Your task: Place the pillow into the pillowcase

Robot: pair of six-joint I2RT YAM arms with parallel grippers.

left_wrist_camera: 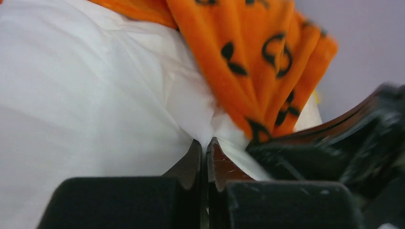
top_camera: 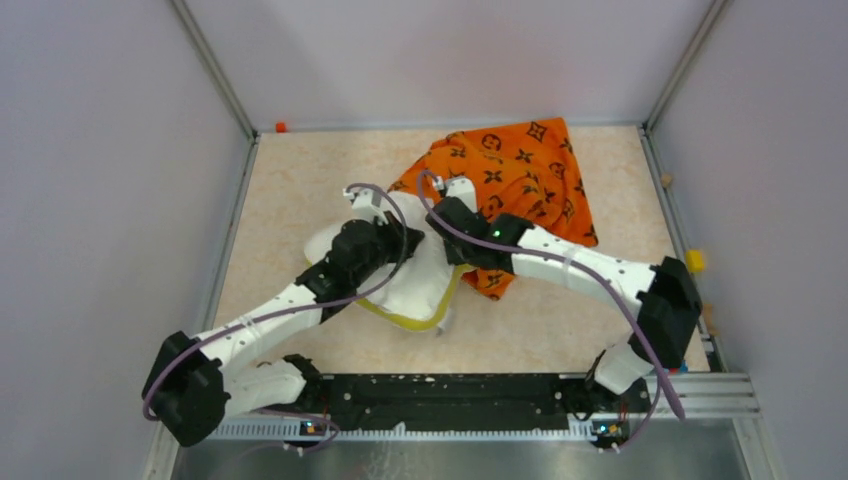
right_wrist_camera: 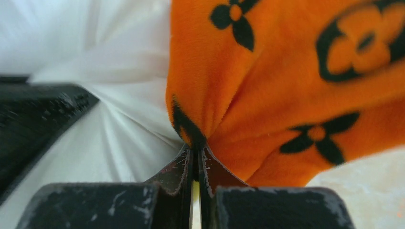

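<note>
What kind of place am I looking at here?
Likely a robotics lab cell: plain grey panel walls in metal framing, a beige speckled tabletop, two white-and-black robot arms bolted to a rail.

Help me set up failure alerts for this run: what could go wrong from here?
1. The left end effector pinches only a small fold of the pillow, so the fabric may slip out under a pull.
2. The right end effector grips a thin bunch of the pillowcase, which could slip free or bunch up instead of opening.
3. Both end effectors sit very close together, so they might collide.
</note>
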